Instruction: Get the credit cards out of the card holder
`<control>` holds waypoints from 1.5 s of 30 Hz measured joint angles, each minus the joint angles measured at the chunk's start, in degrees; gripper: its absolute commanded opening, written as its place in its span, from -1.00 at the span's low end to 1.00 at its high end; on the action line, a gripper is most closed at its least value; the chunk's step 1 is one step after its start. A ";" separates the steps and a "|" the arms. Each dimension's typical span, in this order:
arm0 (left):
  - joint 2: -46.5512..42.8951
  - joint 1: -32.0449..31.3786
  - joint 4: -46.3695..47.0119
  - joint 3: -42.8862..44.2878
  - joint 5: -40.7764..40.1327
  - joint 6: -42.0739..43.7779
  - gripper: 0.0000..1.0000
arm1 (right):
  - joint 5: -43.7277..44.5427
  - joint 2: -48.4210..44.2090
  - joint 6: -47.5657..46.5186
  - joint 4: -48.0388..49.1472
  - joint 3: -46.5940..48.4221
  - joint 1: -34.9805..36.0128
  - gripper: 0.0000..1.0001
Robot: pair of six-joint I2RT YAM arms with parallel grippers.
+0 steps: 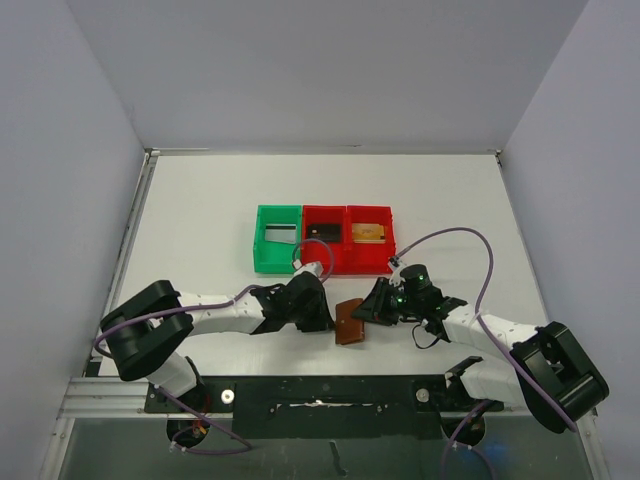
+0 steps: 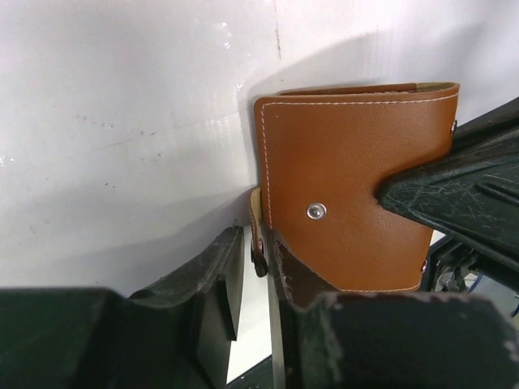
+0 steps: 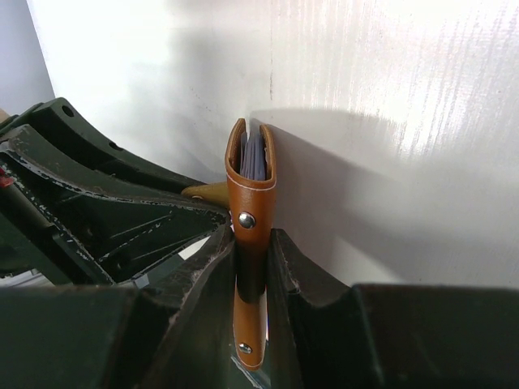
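My right gripper (image 3: pixel 250 253) is clamped on the brown leather card holder (image 3: pixel 251 182), which is tilted with its broad face up. My left gripper (image 2: pixel 258 271) straddles its strap (image 2: pixel 258 227); I cannot tell whether it grips.

This is a robotics lab test cell: a white table (image 1: pixel 200 200) with green and red bins on it is boxed in by plain pale walls (image 1: pixel 330 60) at the left, top and right of the overhead view. Two cabled robot arms (image 1: pixel 215 312) are mounted by an aluminium rail (image 1: pixel 100 405) along the bottom edge.
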 measured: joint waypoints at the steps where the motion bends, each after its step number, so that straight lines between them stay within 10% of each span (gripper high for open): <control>1: 0.00 0.02 -0.02 0.02 -0.07 -0.04 -0.68 | 0.00 0.00 0.07 0.00 0.00 0.00 -0.78; 10: 0.00 0.35 -0.76 0.39 -1.53 0.00 -0.53 | 0.00 0.00 0.37 0.02 -0.07 0.00 -0.75; 19: 1.03 0.87 0.46 0.39 -1.11 0.00 -1.00 | -0.02 0.00 0.39 0.07 -0.09 0.00 -0.70; 31: -0.96 0.94 -0.26 0.39 -2.05 0.15 -1.00 | 2.03 -0.04 -1.51 -5.51 1.77 0.00 0.25; 45: -7.78 0.94 -2.05 0.33 -3.52 1.11 -1.00 | 8.02 -2.08 -5.68 -15.85 7.87 0.50 0.37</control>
